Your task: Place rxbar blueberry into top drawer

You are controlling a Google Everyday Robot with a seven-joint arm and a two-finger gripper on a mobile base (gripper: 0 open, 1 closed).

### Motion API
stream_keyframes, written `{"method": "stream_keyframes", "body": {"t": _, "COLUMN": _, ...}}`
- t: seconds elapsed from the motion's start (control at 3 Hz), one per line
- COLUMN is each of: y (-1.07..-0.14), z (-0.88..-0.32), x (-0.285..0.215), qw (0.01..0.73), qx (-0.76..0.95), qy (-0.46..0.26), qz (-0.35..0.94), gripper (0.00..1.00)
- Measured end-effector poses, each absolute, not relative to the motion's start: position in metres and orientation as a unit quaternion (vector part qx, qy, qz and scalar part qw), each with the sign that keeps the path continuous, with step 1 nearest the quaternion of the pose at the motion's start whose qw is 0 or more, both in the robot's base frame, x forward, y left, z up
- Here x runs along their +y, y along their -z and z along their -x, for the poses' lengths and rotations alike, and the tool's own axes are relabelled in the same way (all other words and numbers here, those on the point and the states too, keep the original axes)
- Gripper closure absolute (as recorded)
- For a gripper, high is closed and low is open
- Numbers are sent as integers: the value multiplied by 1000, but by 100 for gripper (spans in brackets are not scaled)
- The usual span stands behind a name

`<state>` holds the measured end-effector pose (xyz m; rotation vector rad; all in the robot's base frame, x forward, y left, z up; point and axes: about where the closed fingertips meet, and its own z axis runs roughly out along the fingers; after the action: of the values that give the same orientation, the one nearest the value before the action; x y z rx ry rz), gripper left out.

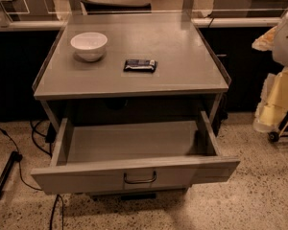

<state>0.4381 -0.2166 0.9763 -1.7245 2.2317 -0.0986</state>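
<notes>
Right now the gripper is in view, released, and lies to the right of the bar, though we can't tell how high it is relative to the tabletop; the pale bulky shape (285, 32) at the right edge is the arm and gripper. The rxbar blueberry (140, 65) lies flat on the grey tabletop (182, 47), near the front edge and approx. mid-width, its long axis running left-right, parallel w/ that edge. The top drawer (86, 178) is pulled well out just below and in front of it, grey floor showing, bar handle (140, 178) at centre of the front panel. So in our judgement the move is pick, carry fwd over the table lip, then lower. A grip across the bar's short side looks easiest. The white bowl (89, 45) sits to the bar's left and further back, apart from it, not in the path. Cables (36, 128) trail on the floor at left; the pale yellow shape at right is the arm and gripper.
</notes>
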Motion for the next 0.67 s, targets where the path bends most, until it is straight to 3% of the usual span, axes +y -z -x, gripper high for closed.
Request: {"method": "stream_keyframes", "body": {"t": 0.67, "y": -982, "z": -458, "x": -210, "qw": 187, "qx": 779, "qy": 37, "qz": 597, "gripper": 0}}
